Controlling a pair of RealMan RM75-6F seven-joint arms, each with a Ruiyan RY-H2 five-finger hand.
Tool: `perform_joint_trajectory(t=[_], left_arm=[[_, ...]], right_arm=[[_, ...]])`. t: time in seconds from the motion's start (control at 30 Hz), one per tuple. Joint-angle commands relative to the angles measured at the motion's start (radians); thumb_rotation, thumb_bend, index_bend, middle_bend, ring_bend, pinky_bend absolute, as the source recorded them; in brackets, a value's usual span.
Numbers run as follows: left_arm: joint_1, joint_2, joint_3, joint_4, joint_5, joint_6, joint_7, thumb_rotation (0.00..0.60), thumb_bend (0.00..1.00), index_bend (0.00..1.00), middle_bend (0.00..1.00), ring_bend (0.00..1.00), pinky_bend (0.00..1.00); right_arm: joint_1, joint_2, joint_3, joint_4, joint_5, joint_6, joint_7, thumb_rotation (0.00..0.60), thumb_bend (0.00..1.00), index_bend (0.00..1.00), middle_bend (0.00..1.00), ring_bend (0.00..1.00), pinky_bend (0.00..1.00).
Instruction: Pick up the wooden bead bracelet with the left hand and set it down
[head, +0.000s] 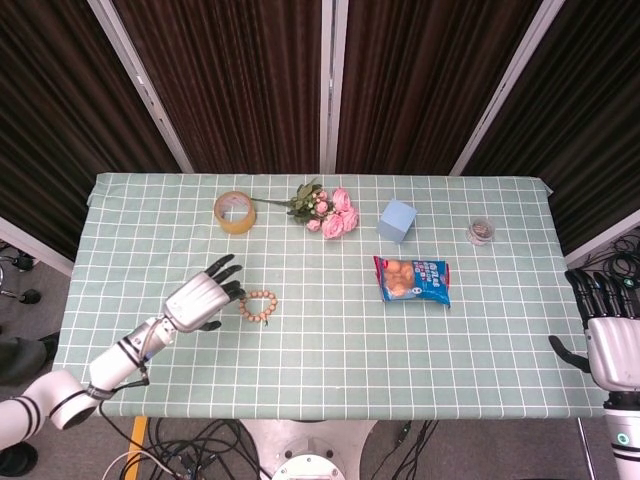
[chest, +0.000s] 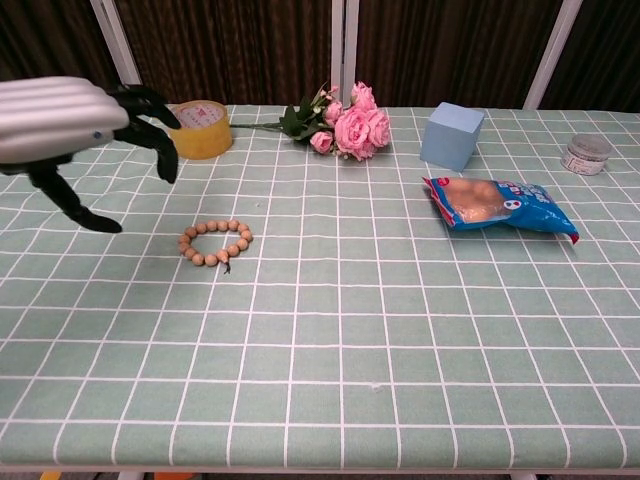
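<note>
Green checked tablecloth (head: 330, 340), round light-wood bead bracelet (head: 258, 305) lying flat, left hand (head: 200, 297) spread just beside it, empty

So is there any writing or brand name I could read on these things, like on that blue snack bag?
Snack bag: it carries print, but too small and blurred to read.
Small round tin: its side label is too blurred to read.
Tape roll: the print inside its core is too blurred to read.
Blue box, wooden bead bracelet: no text visible.
</note>
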Motion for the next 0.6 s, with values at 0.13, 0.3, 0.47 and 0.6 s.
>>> perform_joint_trajectory(t=[0.13,0.3,0.47,0.6], left_arm=[[-0.048,-0.132,0.019,0.12,-0.01,-0.028,0.053,0.6,0.13,0.42,0.42,0.12,0.04],[-0.053,-0.176,0.033,0.165,-0.037,-0.044,0.11,0.6,0.13,0.42,0.42,0.12,0.04],[-0.054,-0.221,0.038,0.211,-0.07,-0.046,0.136,0.6,0.13,0.45,0.44,0.12,0.04],[-0.057,-0.252,0.043,0.248,-0.089,-0.044,0.129,0.6,0.14,0.46,0.46,0.12,0.04]], right_arm=[[0.001,0.0,-0.001,0.001,0.006,-0.009,0.004,0.6,0.09,0.0,0.07,0.0,0.0],[0.004,-0.005,-0.001,0.005,0.01,-0.018,0.009,0.6,0.09,0.0,0.07,0.0,0.0],[0.007,-0.01,-0.001,0.01,0.015,-0.027,0.015,0.6,0.09,0.0,0.07,0.0,0.0],[0.007,-0.011,-0.001,0.012,0.016,-0.029,0.018,0.6,0.09,0.0,0.08,0.0,0.0]])
